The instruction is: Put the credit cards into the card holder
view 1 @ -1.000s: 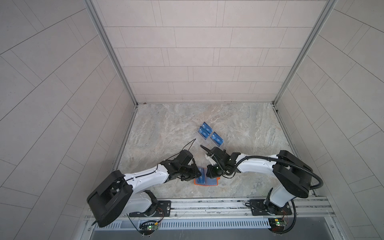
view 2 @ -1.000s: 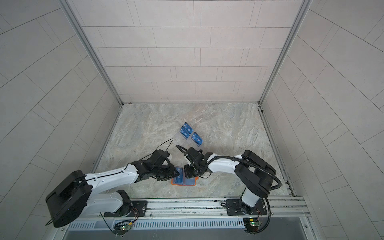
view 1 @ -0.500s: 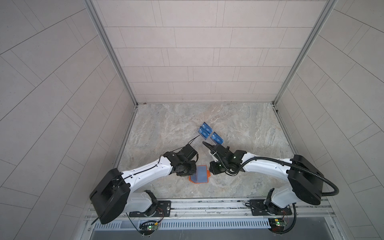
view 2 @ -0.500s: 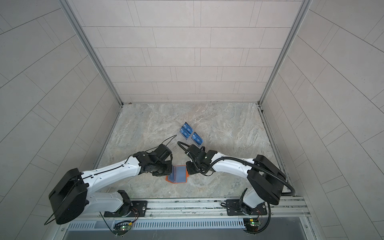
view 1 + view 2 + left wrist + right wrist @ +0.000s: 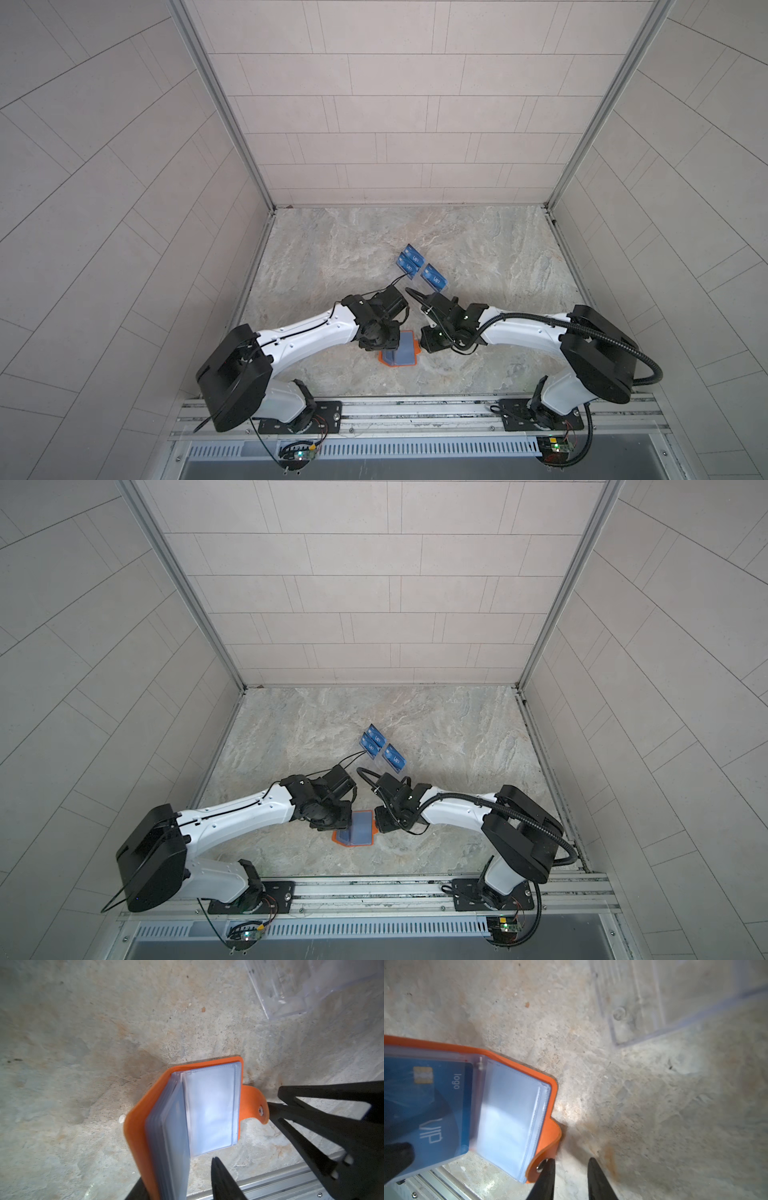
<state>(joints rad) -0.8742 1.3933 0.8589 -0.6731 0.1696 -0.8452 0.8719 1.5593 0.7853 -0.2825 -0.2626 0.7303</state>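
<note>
Two thin fingers of the right gripper [image 5: 571, 1167] stand apart with only bare table between them; one fingertip is right against the snap tab [image 5: 548, 1147] of the card holder [image 5: 143, 1109]. The left gripper [image 5: 174, 1176] is spread too. The holder's upright cover and a stack of clear sleeves [image 5: 172, 1136] pass between its fingers, and one finger [image 5: 220, 1178] stands clear of the sleeves. The other finger is mostly cut off at the picture's edge. The orange holder lies open on the stone table [image 5: 415, 232], near the front rail [image 5: 415, 409], between both arms. One blue card [image 5: 436, 1095] sits inside a sleeve, partly cut off. Farther back are three more blue cards [image 5: 410, 262]. A clear rack [image 5: 291, 991] shows only as a blurry corner.
</note>
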